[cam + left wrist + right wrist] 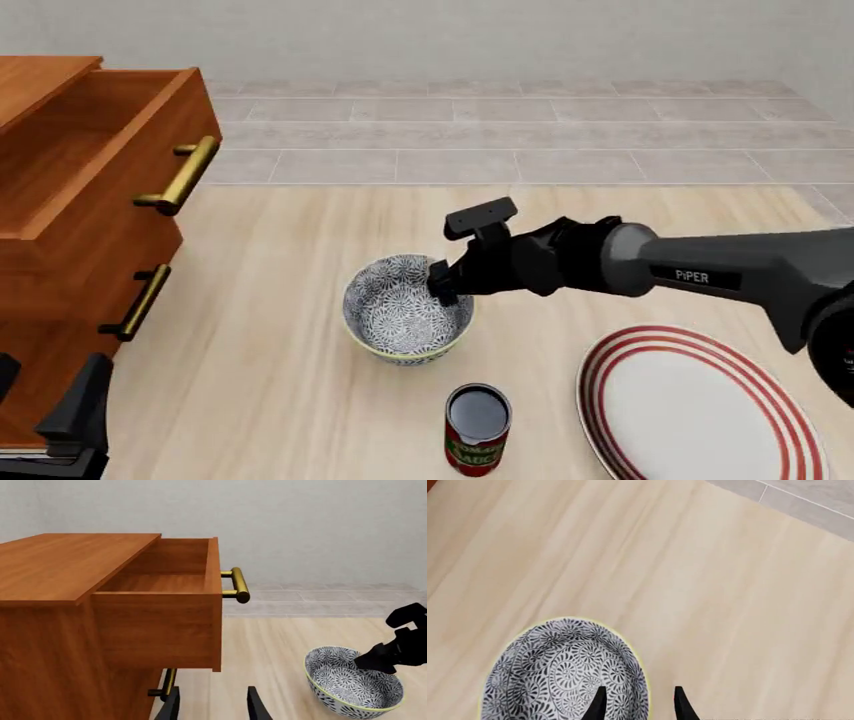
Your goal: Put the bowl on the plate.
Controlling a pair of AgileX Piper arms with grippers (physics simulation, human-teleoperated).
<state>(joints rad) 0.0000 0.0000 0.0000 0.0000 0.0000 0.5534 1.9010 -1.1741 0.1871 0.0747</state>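
The floral blue-grey bowl (404,309) stands upright on the wooden table, left of centre; it also shows as the bowl (353,688) and the bowl (557,675). My right gripper (442,284) is open at its right rim. In the right wrist view the gripper (639,705) straddles that rim, one finger inside the bowl and one outside. The red-ringed white plate (698,402) lies at the front right, apart from the bowl. My left gripper (212,707) is open and holds nothing, low at the front left beside the cabinet.
A wooden cabinet (67,230) with brass handles fills the left side, and its top drawer (163,580) is pulled open. A small red-labelled can (477,428) stands just in front of the bowl, between it and the plate.
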